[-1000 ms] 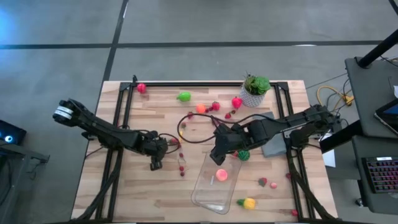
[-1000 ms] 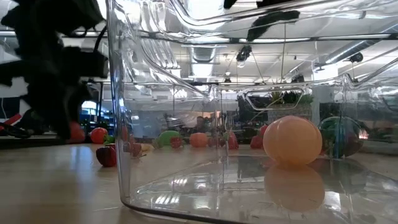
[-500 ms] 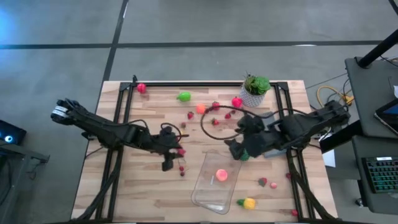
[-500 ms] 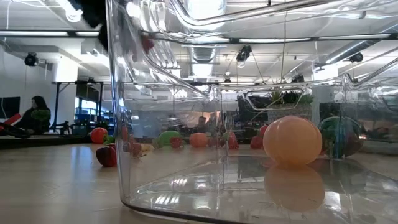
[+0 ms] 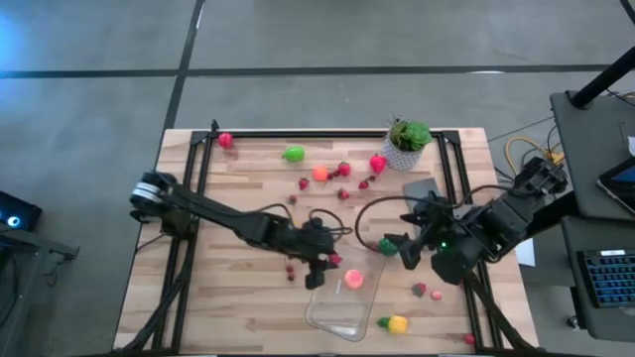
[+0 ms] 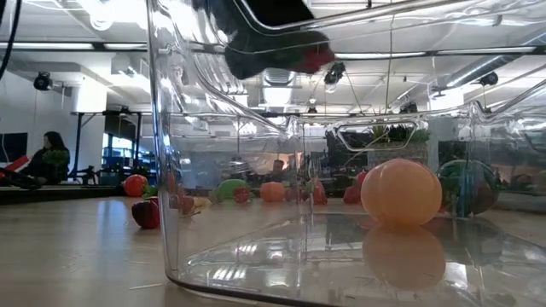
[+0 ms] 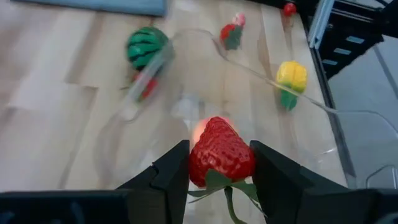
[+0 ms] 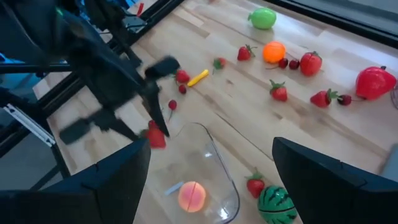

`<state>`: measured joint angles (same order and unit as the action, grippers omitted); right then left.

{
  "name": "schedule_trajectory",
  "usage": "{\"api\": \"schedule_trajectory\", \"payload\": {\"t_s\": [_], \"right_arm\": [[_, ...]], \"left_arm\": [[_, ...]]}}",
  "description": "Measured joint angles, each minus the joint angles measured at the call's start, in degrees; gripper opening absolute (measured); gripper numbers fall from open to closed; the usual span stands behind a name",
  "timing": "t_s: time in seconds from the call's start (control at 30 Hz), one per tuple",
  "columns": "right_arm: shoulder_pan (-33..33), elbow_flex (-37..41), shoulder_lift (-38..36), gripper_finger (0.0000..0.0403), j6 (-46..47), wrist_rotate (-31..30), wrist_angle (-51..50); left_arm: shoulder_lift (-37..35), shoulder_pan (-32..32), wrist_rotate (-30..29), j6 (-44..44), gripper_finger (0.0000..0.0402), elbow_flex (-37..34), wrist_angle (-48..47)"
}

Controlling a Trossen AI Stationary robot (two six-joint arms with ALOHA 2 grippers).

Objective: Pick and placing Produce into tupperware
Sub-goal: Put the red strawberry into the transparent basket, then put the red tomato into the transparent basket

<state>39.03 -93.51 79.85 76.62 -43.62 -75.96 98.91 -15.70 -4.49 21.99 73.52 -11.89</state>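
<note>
Transport step in hand: left tool (image 7: 219, 180) is closed on a red strawberry (image 7: 221, 152), fingers clamped against both sides of the fruit, and hangs over the near rim of the tupperware (image 5: 342, 290). The tupperware stands on the wooden surface (image 5: 218, 297) towards its front edge and holds one orange-pink fruit (image 5: 353, 279). Right tool (image 5: 409, 245) waits with fingers spread wide and empty, beside a small watermelon (image 5: 387, 246) to the right of the container. Other produce lies scattered on the surface, including a yellow piece (image 5: 397, 322) just beside the tupperware. Next move, by judgement: centre the strawberry over the container opening, lower slightly, then part the fingers to release. Releasing at the rim risks the berry bouncing outside.
</note>
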Motion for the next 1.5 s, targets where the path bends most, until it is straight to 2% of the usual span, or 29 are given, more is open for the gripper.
{"api": "schedule_trajectory", "payload": {"t_s": [0.23,0.43,0.6,0.7,0.9,1.03,1.1,1.23,1.33,1.5], "right_arm": [[2.2,0.0,0.0,0.0329,1.0,-1.6,-0.5],[2.8,0.0,0.0,0.0329,0.9,-1.6,-0.7],[2.7,0.0,-0.1,0.0329,-0.5,-2.3,-1.8],[2.7,0.0,-0.6,0.0329,-0.6,-3.9,-2.7],[2.7,0.0,-2.0,0.0329,-0.6,-4.6,-4.7],[2.7,0.0,-2.6,0.0329,-0.6,-5.8,-4.8],[2.7,0.0,-2.7,0.0329,-0.9,-6.2,-5.1],[2.1,0.3,-3.0,0.0329,-2.0,-7.0,-5.9],[0.8,0.4,-3.5,0.0329,0.7,-7.3,-7.8],[-3.1,0.7,-5.3,0.0329,7.7,-7.5,-13.0]], "left_arm": [[7.4,0.7,8.7,10.7,0.0142,4.4,-0.2],[8.3,0.7,8.7,15.2,0.0199,4.4,1.0],[6.6,0.8,6.5,15.2,0.0253,4.3,0.4],[3.9,0.8,4.0,15.0,0.0270,4.2,-3.0],[-3.9,0.9,-0.7,15.1,0.0274,4.0,-13.5],[-10.7,0.8,-7.6,15.6,0.0274,3.7,-22.5],[-14.2,0.8,-13.9,19.9,0.0274,3.3,-28.8],[-21.0,1.2,-27.7,33.7,0.0274,1.3,-41.5],[-24.8,3.6,-30.9,41.0,0.0274,0.0,-47.8],[-27.2,12.8,-34.0,43.6,0.0270,-2.5,-55.4]]}}
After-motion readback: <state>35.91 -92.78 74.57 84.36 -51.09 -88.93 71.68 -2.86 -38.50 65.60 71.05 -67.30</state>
